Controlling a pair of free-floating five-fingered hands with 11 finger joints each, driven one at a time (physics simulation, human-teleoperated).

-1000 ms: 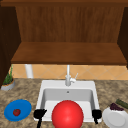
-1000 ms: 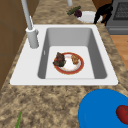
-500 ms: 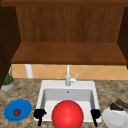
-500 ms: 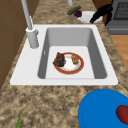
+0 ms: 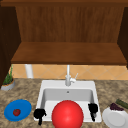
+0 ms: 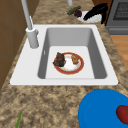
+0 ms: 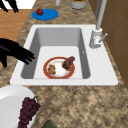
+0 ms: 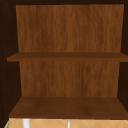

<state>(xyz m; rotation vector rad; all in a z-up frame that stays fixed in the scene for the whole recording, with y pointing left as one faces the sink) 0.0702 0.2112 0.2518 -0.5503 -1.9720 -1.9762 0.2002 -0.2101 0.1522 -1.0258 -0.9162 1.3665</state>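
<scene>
My left hand (image 5: 39,113) hangs open at the sink's (image 5: 67,83) front left corner, beside a blue plate (image 5: 18,110) with a tomato (image 5: 16,112). It also appears far off in the right side view (image 7: 8,5). My right hand (image 5: 93,108) floats at the front right corner, open and holding nothing. Its straight fingers (image 7: 23,55) reach over the sink's front rim (image 7: 22,72). In the basin lies a red-rimmed plate (image 6: 68,63) (image 7: 58,68) with bits of food. A big red round shape (image 5: 67,115) covers the sink's front.
A white plate (image 5: 115,118) (image 7: 10,100) with grapes (image 7: 27,110) and a green vegetable (image 5: 122,103) lie right of the sink. The faucet (image 5: 68,77) (image 6: 31,32) stands behind the basin. A potted plant (image 5: 7,83) is at far left. Wooden shelves (image 8: 67,107) hang above. A stove (image 6: 120,15) is beyond.
In the left side view the right hand has shifted slightly above the white plate. The left hand and the plates have stayed where they were.
</scene>
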